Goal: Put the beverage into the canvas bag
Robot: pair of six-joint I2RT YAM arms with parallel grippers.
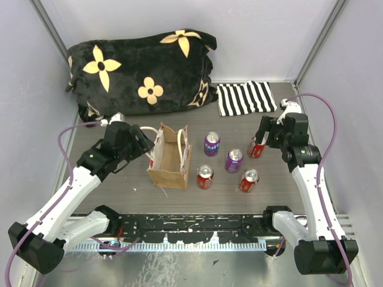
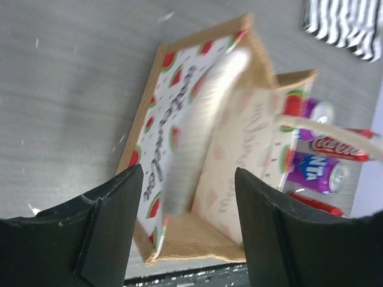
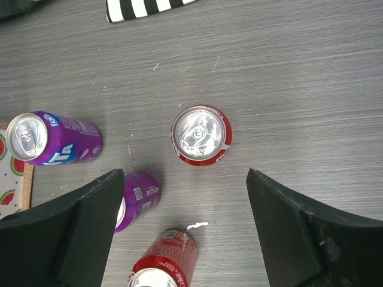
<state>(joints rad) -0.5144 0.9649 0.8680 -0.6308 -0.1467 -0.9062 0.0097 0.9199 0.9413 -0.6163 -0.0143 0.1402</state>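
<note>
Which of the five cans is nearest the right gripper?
The red can farthest right, framed between the fingers of the open right gripper; the rest stand leftward, toward the canvas bag.

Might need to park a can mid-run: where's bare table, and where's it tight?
Bare table: the strip between striped cloth and cans, and the front strip between bag and near edge. Crowded: five cans bunched right of the bag with narrow gaps; right gripper open above the back-right red can.

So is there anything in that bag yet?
Looks empty: the overhead view into the open bag shows only tan lining, and all five cans stand outside it.
</note>
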